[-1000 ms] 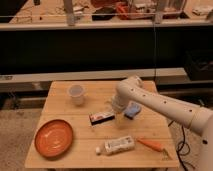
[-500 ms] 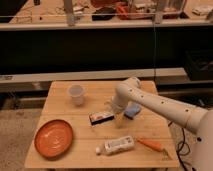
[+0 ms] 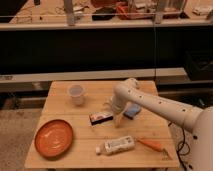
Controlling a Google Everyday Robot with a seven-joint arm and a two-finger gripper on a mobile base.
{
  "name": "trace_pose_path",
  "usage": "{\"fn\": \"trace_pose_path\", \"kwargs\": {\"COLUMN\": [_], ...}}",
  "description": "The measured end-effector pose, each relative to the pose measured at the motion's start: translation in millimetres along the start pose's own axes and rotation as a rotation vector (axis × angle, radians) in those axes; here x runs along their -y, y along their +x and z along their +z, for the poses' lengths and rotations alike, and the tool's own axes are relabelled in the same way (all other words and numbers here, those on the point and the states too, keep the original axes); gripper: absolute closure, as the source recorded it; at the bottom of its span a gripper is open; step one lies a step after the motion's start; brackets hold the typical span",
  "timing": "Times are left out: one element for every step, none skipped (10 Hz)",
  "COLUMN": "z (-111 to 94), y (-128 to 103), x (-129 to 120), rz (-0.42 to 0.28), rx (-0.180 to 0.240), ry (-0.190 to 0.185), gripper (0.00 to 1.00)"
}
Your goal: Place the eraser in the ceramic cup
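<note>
Near the table's [image 3: 75, 159] centre, your gripper [image 3: 118, 118] hangs just beside the eraser [image 3: 100, 116]; its state you cannot tell. Your ceramic cup [image 3: 76, 94] stands toward the far-left corner.

No readable text showing anywhere, the white tube [image 3: 116, 145] lying on the tabletop [image 3: 62, 107] looking too blurred to read, end effector [image 3: 118, 119] hovering low just beside the eraser [image 3: 100, 116], near the tabletop's middle.

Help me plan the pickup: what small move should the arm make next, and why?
Probably shift the pincer a little toward the eraser and settle over it. The pincer hangs low just beside the eraser, which lies on the table, apart from the ceramic cup.
</note>
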Motion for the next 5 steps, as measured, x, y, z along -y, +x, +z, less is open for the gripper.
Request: {"fn": "trace_pose_path", "kwargs": {"z": [1.4, 2.5, 3.2, 4.0, 4.1], "y": [-1.0, -2.3, -3.1, -3.3, -2.9], "x": [0.9, 1.8, 2.2, 2.6, 2.9], "rz": [-0.007, -0.015, -0.022, -0.029, -0.034], "rx": [0.002, 0.002, 0.003, 0.004, 0.004], "ry": [-0.002, -0.006, -0.011, -0.015, -0.016], "gripper": [0.2, 0.2, 0.2, 0.2, 0.2]}}
